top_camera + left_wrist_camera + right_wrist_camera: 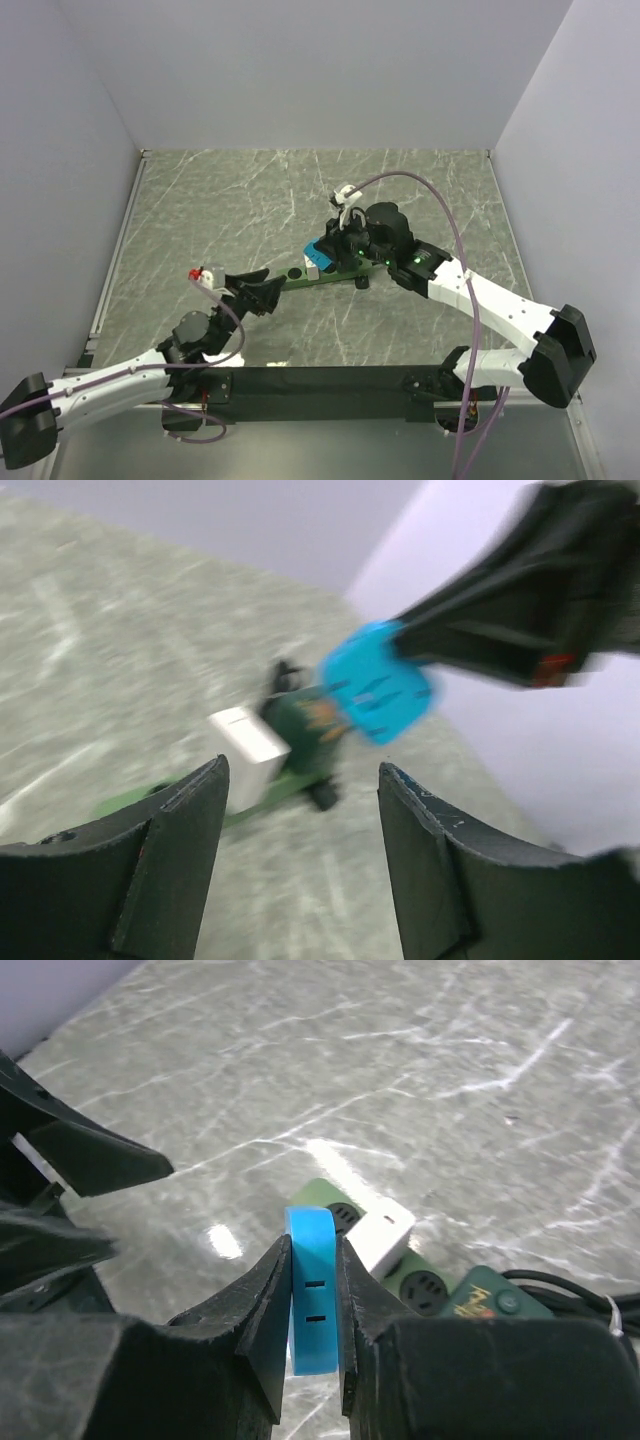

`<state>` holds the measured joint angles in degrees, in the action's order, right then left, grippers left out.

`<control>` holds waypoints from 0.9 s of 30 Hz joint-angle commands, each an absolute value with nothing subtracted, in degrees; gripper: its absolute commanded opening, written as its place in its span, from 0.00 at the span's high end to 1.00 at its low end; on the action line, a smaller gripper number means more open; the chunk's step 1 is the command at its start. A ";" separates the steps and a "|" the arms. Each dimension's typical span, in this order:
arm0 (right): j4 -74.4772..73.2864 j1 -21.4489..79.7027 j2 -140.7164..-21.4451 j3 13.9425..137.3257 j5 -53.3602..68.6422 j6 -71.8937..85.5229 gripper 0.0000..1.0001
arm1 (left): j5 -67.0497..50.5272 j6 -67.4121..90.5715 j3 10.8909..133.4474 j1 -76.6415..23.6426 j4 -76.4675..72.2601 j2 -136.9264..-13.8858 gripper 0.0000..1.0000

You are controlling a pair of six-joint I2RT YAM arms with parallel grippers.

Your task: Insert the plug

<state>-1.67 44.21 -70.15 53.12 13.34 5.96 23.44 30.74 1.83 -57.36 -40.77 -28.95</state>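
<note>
A green power strip [300, 279] lies mid-table with a white plug [382, 1232] seated in one socket. My right gripper [312, 1250] is shut on a flat blue plug [312, 1300], holding it on edge high above the strip and the white plug. Empty sockets [425, 1287] show beside it. In the top view the blue plug [318, 253] hangs over the strip's middle. My left gripper [300, 790] is open and empty, high over the table short of the strip's left end [130, 800]; its view is blurred and shows the blue plug [378, 680].
The strip's dark green switch end [492, 1301] has a black cord leaving to the right. A purple cable [455, 235] loops over the right arm. Grey walls close in on three sides; a metal rail [115, 250] runs along the table's left edge.
</note>
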 commanded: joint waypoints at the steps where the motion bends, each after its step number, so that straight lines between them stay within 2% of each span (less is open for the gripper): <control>1: -4.30 43.77 -70.92 57.48 8.35 4.22 1.00 | 32.60 33.13 -1.41 -56.16 -38.23 -34.44 0.34; 5: -5.97 43.95 -74.87 61.33 9.57 2.29 1.00 | 33.05 37.51 -0.62 -52.49 -39.99 -43.57 0.35; 10: -5.98 44.56 -79.70 64.15 15.73 -6.39 1.00 | 26.91 38.93 -1.93 -47.73 -45.52 -47.72 0.35; 16: -11.76 44.47 -87.26 72.67 22.14 -15.54 1.00 | 22.07 36.92 -3.78 -45.18 -49.56 -46.76 0.35; 21: -15.99 44.38 -89.82 77.60 29.25 -20.29 1.00 | 9.78 32.26 -6.94 -43.16 -58.35 -44.39 0.34; 27: -24.60 43.33 -89.39 80.42 39.54 -28.64 1.00 | -0.43 29.80 -8.09 -42.45 -59.86 -39.38 0.35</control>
<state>-19.55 44.10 -90.30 77.19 31.99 -22.17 8.08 32.34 1.85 -42.81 -55.02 -41.06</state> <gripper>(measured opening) 0.263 0.657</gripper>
